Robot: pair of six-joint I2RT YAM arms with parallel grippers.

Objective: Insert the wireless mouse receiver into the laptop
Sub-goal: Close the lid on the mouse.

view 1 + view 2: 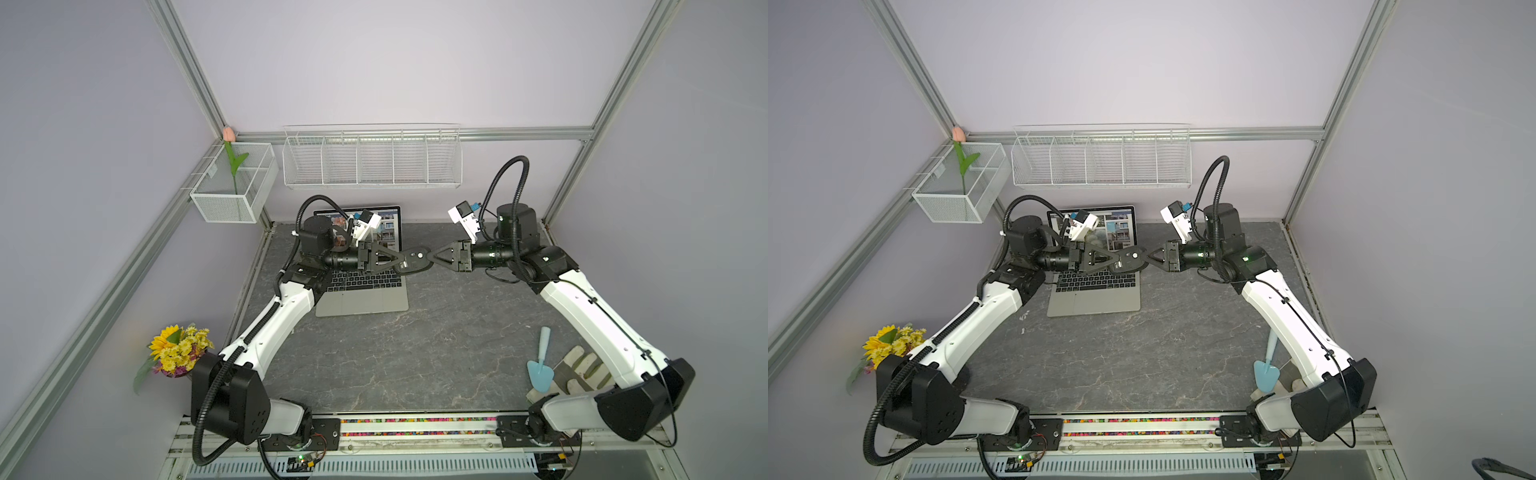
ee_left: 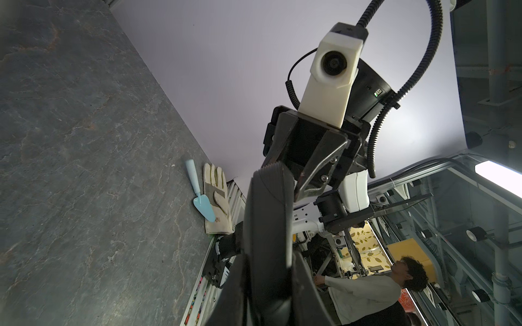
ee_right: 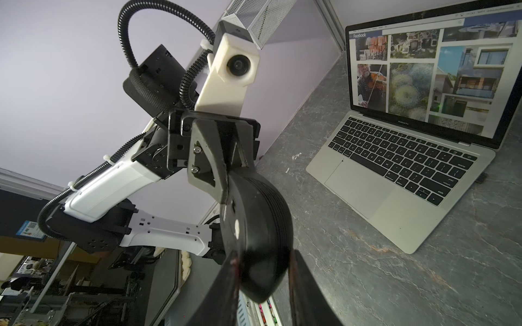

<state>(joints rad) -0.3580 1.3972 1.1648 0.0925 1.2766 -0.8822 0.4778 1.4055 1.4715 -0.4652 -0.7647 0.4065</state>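
Grippers meet over the right edge of the slim silver-grey laptop (image 1: 361, 303) in both top views: left gripper (image 1: 400, 262) pinches the flat oval black mouse (image 1: 417, 261) underside up, probably to expose the tiny wireless mouse receiver, which I cannot see; its arm overhangs the keyboard (image 1: 374, 283). Left wrist view: right gripper (image 2: 282, 180) straddles the mouse's other end; pressing or not, I cannot tell. Right wrist view: laptop stands open behind the mouse.
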